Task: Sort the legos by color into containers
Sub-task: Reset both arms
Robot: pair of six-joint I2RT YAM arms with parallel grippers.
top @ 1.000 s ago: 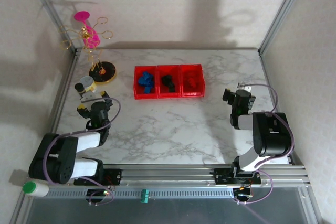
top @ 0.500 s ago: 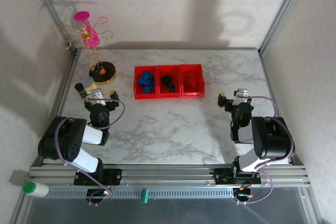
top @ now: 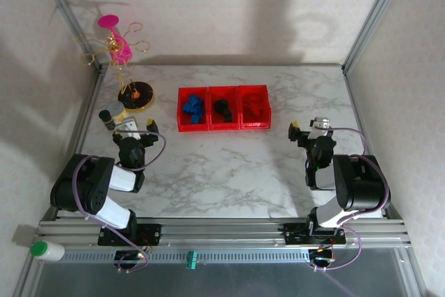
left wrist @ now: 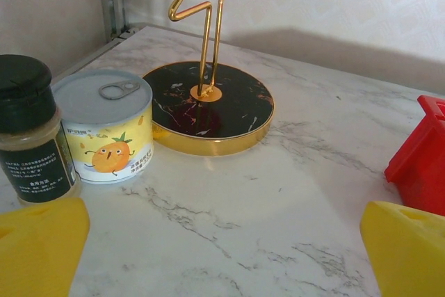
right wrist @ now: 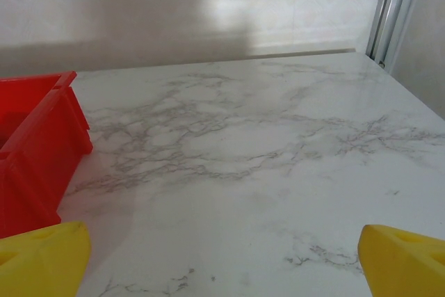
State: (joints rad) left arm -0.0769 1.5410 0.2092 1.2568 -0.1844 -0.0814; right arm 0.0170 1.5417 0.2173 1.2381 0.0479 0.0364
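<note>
The left gripper (top: 135, 128) and right gripper (top: 306, 125) are both wide open and hold nothing. The left one sits near a little can (left wrist: 104, 126) and a spice jar (left wrist: 26, 130). A careless swing could knock them over. The red bins (top: 222, 127) hold blue legos (top: 193, 108) on the left, black legos (top: 222, 109) in the middle and red legos (top: 254, 109) on the right.

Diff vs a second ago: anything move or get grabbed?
Left arm folded up, elbow pulled in; the left end effector rolled and shifted slightly right, away from the can. Right end effector rolled and edged left. Nothing grabbed or released; both stay open. Legos and containers unchanged.
</note>
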